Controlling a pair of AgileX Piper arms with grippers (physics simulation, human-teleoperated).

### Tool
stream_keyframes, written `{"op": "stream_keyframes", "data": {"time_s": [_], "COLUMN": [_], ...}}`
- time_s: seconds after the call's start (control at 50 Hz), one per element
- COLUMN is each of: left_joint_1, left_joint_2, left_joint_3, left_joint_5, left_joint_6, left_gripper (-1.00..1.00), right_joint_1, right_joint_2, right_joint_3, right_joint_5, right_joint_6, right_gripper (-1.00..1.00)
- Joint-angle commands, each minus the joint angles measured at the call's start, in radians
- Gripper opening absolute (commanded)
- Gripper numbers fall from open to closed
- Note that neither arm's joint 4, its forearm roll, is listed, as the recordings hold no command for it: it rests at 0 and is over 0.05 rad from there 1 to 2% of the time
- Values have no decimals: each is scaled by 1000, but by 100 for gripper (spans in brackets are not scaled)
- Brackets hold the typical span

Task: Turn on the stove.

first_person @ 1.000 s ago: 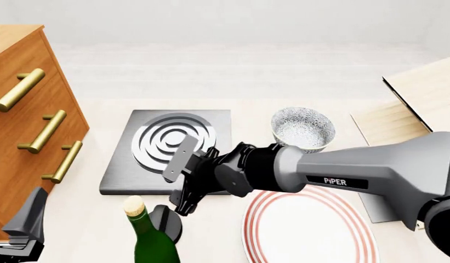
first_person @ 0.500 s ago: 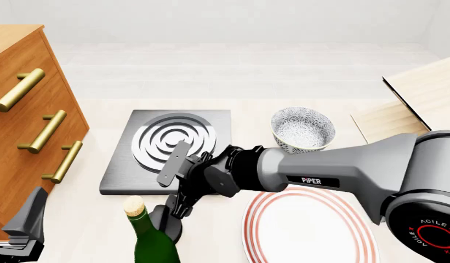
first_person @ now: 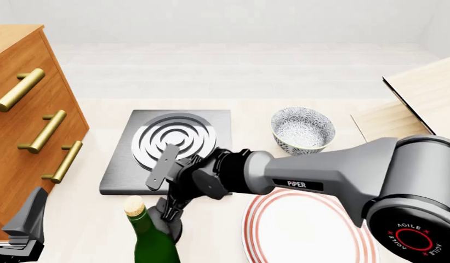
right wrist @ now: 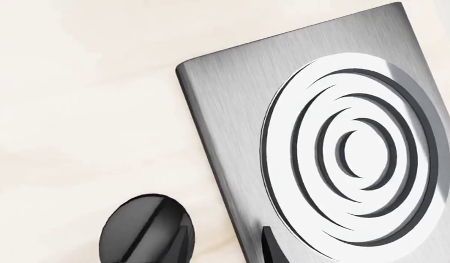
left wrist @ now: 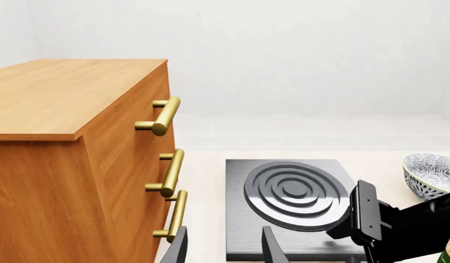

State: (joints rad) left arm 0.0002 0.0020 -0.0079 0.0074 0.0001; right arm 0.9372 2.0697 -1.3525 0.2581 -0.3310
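Wooden drawer cabinet (first_person: 23, 120) with 3 brass handles stands at the table's left side. Right arm (first_person: 334, 172) reaches across from the right, low over the table. Over the last 1 s it has swung leftward and down: the right gripper (first_person: 166, 189) was over the stove's front right edge and is now past the front edge, its lower finger coming down at the knob. Judgement: this is the approach to the knob, and the turn itself is not yet done.

The stove (first_person: 122, 164), a dark grey slab with silver ring burner (first_person: 174, 139), sits mid-table just right of the cabinet. Red-ringed white plate (first_person: 309, 233) lies near right of the knob; patterned bowl (first_person: 303, 130) sits beyond it, beside the stove. Green bottle (first_person: 148, 233) with cork stands just beside the knob (first_person: 170, 224), crowding it; a bump is a risk.

Right fingers look spread wide, 1 up over the burner, 1 down by the knob, holding nothing. Left gripper (left wrist: 223, 246) is parked at lower left, fingers apart, empty.

Right wrist view shows the knob (right wrist: 146, 230) cut off by the bottom edge, its ridge visible, clear of the slab; the front view hides most of it behind the gripper and bottle. Left wrist view shows cabinet, burner and the right gripper's finger, not the knob.
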Motion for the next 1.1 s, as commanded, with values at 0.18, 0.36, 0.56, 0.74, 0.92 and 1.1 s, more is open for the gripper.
{"op": "stream_keyframes", "data": {"time_s": [0.18,0.36,0.56,0.74,0.92,1.1], "left_joint_1": [0,0,0,0,0,0], "left_joint_2": [0,0,0,0,0,0], "left_joint_3": [0,0,0,0,0,0], "left_joint_5": [0,0,0,0,0,0], "left_joint_6": [0,0,0,0,0,0], "left_gripper": [100,100,100,100,100,100], "right_joint_1": [40,34,-7,-29,-26,-23], "right_joint_2": [-37,-41,-33,-73,-115,-197], "right_joint_3": [18,12,-20,6,64,145], "right_joint_5": [-42,-57,-66,-93,-139,-183], "right_joint_6": [10,2,-17,-24,-17,-1], "right_gripper": [100,100,100,100,100,100]}}
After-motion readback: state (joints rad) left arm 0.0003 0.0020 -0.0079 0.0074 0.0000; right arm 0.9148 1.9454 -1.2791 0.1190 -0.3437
